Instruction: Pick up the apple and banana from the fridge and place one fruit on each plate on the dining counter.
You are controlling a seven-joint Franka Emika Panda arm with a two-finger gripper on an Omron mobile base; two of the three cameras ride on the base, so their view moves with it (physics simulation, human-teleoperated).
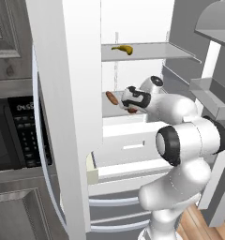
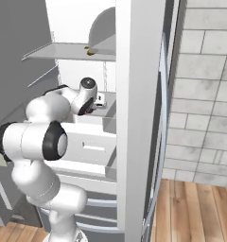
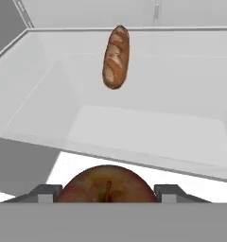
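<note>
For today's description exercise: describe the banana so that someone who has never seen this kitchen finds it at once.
Start at the open white fridge. Inside, look at the upper shelf, above the one where the robot's claw works. The banana lies there alone: small, curved and yellow, unlike the brown bread roll and red apple below.

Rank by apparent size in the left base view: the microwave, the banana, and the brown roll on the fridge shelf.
1. microwave, by far the largest, though nearest the camera.
2. banana: small, but looks longer than the roll.
3. brown roll: the smallest of the three.
</note>
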